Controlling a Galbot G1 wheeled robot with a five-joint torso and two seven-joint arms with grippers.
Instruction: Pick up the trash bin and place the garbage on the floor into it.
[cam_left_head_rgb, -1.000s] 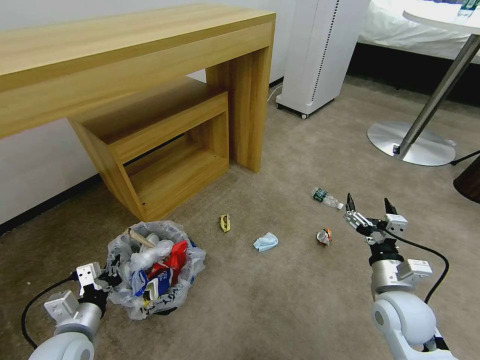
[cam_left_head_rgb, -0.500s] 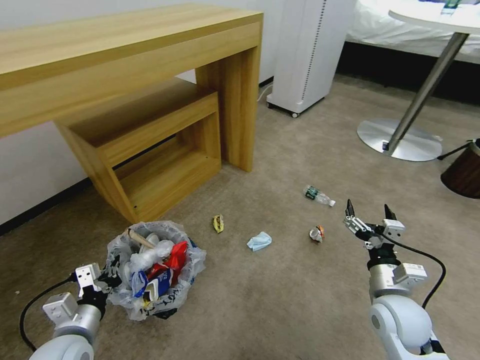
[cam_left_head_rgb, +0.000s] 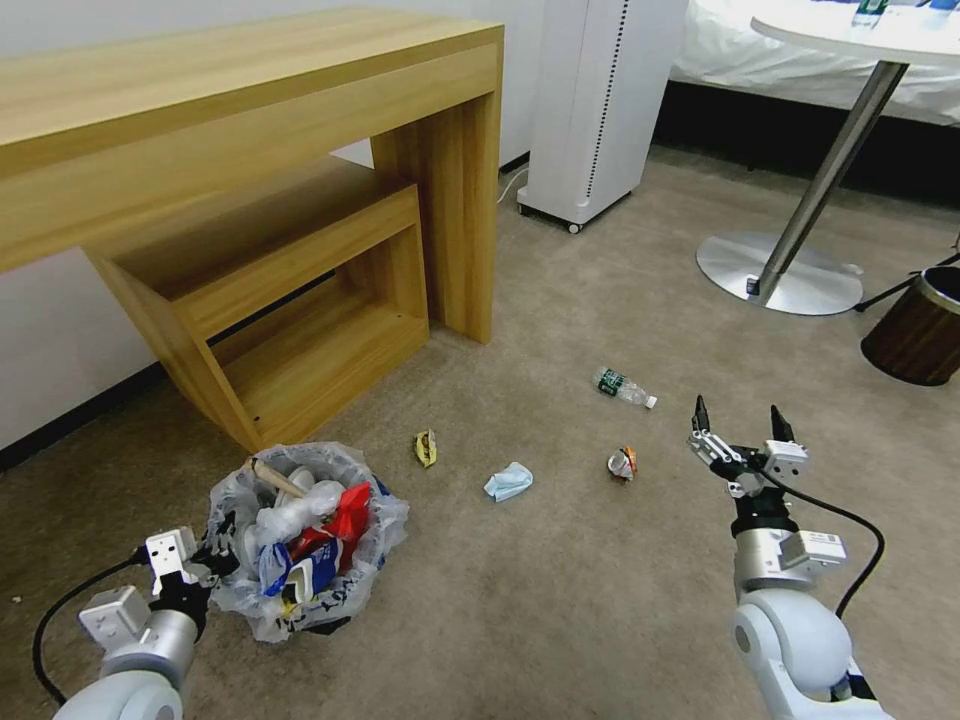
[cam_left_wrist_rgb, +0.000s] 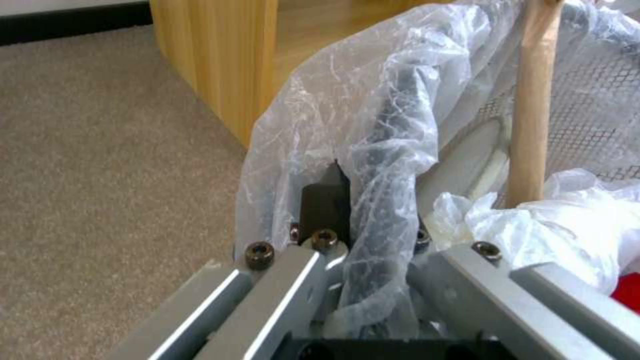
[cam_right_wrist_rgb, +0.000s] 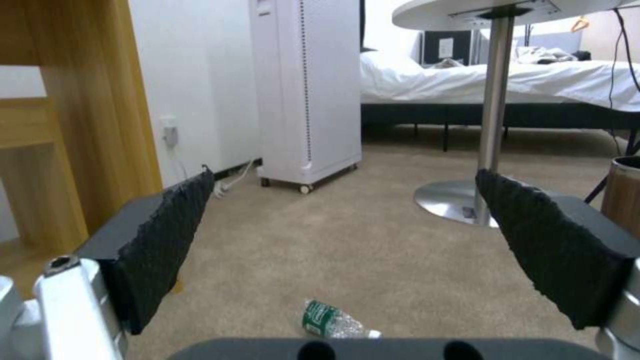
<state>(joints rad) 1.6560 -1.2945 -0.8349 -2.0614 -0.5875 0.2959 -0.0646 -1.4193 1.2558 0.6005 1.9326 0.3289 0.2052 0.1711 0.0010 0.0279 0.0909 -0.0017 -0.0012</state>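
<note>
Crinkly plastic bin liner, short-pile carpet.

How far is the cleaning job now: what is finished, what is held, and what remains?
Done: the trash bin already holds much litter. In hand: the left gripper is shut on its bagged rim. Left on the floor: yellow wrapper, blue mask, crushed can, bottle. The right gripper is open and empty.

Beige-tan carpet floor extends to a white wall with dark baseboard. A wooden desk with a nested lower shelf unit stands against the wall. Beyond stand a white wheeled appliance, a round pedestal table, a bed and a brown bin.
</note>
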